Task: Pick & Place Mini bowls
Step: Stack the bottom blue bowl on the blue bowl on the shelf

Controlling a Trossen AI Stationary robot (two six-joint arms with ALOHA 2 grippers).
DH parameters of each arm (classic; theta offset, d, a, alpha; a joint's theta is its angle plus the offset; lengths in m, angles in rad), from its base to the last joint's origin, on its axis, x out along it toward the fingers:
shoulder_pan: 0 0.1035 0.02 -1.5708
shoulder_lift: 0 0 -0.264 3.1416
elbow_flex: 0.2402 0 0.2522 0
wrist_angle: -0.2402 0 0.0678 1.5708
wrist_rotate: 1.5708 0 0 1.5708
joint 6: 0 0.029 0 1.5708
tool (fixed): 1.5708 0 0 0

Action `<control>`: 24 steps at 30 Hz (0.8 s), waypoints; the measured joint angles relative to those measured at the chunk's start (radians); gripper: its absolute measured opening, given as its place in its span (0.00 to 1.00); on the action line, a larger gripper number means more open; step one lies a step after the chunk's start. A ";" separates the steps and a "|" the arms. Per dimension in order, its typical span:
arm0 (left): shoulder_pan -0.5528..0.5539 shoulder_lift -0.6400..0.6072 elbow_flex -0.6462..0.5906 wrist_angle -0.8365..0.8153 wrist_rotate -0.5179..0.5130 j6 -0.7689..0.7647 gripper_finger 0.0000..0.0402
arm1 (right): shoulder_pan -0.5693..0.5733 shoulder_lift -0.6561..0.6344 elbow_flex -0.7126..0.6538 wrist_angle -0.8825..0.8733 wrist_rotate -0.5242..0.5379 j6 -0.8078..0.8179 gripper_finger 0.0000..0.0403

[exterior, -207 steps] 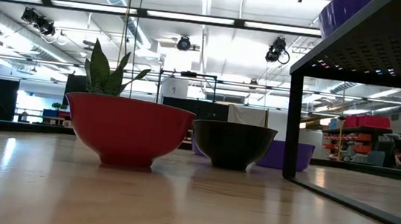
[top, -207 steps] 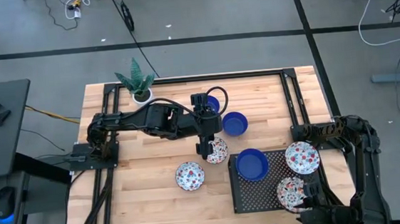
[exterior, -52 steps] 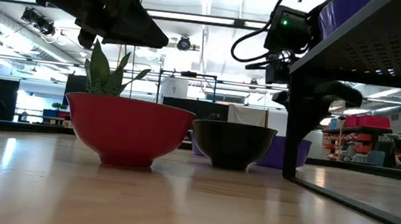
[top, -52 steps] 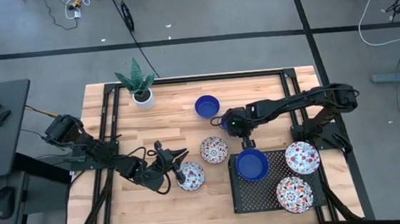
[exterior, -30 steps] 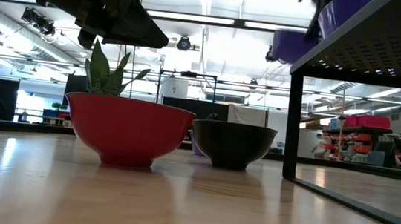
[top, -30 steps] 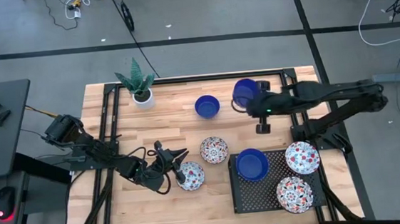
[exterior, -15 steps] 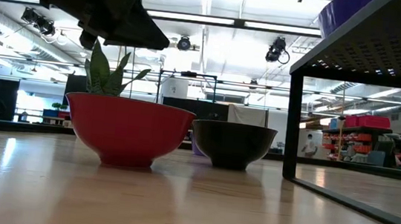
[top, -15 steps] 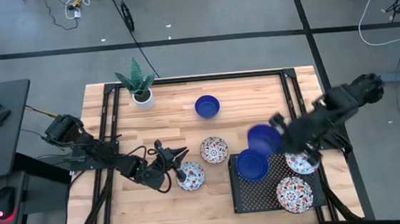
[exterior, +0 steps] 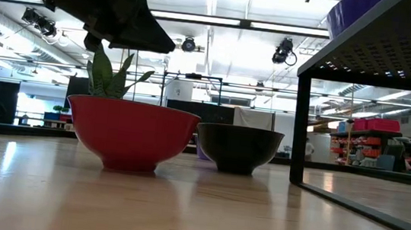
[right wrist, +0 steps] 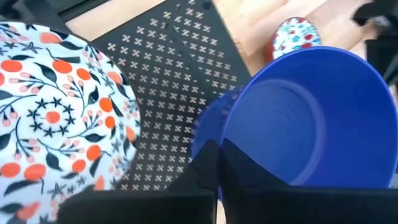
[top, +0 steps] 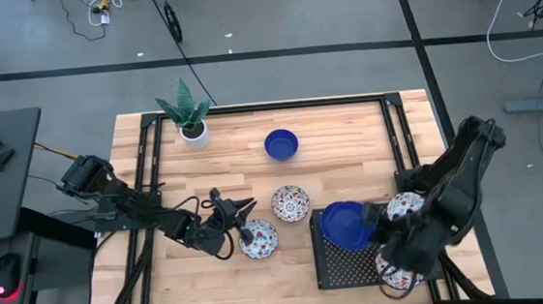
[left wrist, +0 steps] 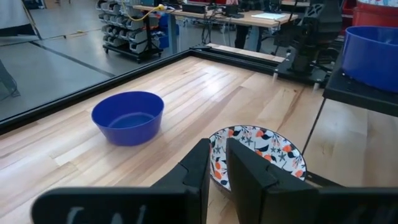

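Over the black perforated tray (top: 334,264) on the surface, my right hand (top: 372,224) pinches a blue bowl's (top: 348,224) rim above another blue bowl, while my left hand (top: 240,234) hovers above a floral bowl (top: 259,238).

On the table (top: 348,141), a potted plant (top: 187,110) stands at the far left corner. One bowl (top: 281,144) sits mid-table; two bowls (top: 290,203) (top: 258,238) lie nearer the front, left of the perforated rack (top: 343,263), which carries more bowls (top: 345,224).
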 joint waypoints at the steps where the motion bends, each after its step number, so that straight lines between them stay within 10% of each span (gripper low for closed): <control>1: 0.000 0.000 0.000 0.000 0.009 0.000 0.14 | 0.003 0.013 0.000 -0.001 0.000 0.004 0.00; 24: 0.000 0.000 0.000 0.000 0.052 -0.001 0.14 | -0.077 0.047 -0.066 0.060 -0.011 0.223 0.00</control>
